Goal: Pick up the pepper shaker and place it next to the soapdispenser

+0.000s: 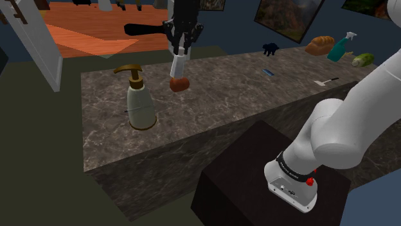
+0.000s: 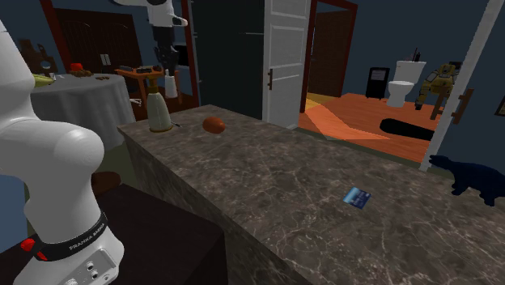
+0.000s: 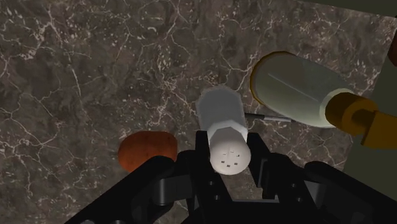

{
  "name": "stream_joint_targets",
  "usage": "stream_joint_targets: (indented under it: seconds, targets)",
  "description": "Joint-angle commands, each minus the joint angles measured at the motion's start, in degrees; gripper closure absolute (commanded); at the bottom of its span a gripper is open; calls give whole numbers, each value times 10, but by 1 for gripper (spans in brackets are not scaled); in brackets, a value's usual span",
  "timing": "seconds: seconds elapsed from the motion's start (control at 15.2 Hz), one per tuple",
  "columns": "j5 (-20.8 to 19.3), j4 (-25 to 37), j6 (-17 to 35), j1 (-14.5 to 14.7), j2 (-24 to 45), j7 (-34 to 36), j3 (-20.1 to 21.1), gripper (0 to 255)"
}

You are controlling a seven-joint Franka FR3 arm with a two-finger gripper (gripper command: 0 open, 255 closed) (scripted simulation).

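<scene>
The pick looks done. The gripper (image 1: 180, 50) has its fingers closed on the cap end of the white shaker (image 1: 178, 65), which hangs slightly tilted with its base seemingly clear of the worktop (image 1: 257, 106). In the wrist view the black fingers (image 3: 264, 168) clasp the shaker (image 3: 222, 130) from both sides just below its perforated top, and marble shows beyond its base.

The shaker hangs over the worktop's end at the shoulder view's left, toward the far edge. Below it, a reddish-brown lump (image 1: 179, 84) lies on the marble. The dispenser (image 1: 140, 103) stands upright near that same end, closer to the end edge and about midway between the far and near edges. The wrist view shows the shaker between the lump (image 3: 147, 150) and the dispenser (image 3: 299, 94), near the dispenser but apart from it.

What remains, as I judge it, is a short carry toward the dispenser, then setting the shaker down upright just beside it and letting go. Nothing is placed yet.
</scene>
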Motion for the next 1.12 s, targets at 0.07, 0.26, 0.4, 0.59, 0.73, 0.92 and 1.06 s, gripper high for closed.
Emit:
stream_joint_targets:
  seconds: [0.07,0.26,0.4,0.59,0.73,0.92,1.06]
  targets:
    - [0,-24,24,0,0,-3,0,255]
    - [1,-46,47,0,0,-4,0,255]
    - [1,-60,62,0,2,-5,0,255]
    - [2,-81,85,0,4,-7,0,255]
    - [3,-93,100,0,7,-8,0,255]
    - [3,-112,123,0,11,-10,0,255]
    - [4,-123,138,1,15,-11,1,255]
